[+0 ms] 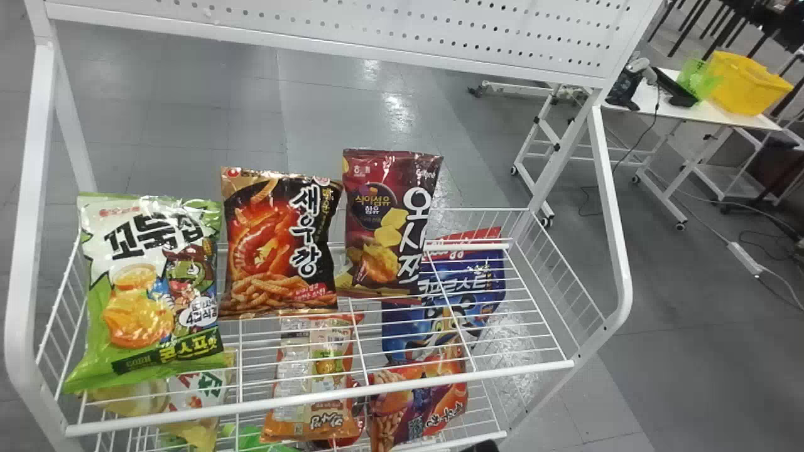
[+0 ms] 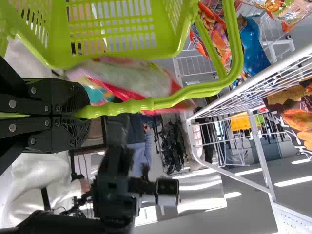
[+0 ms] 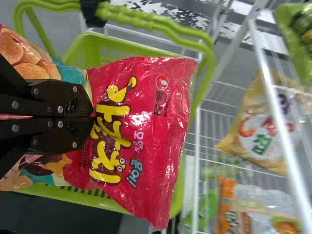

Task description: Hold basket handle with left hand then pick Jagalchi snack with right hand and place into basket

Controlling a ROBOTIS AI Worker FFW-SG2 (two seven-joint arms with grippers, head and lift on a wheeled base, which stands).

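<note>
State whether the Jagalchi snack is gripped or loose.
Gripped. The right gripper's fingers are closed together on the Jagalchi snack, with its wrapper spreading out on both sides of them.

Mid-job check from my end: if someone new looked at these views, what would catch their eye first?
Probably the big red snack bag, clamped in the right gripper and seen against the lime-green basket. Next, the basket's knobbly green handle, held in the left gripper. Then the three bright bags standing side by side on the white rack.
</note>
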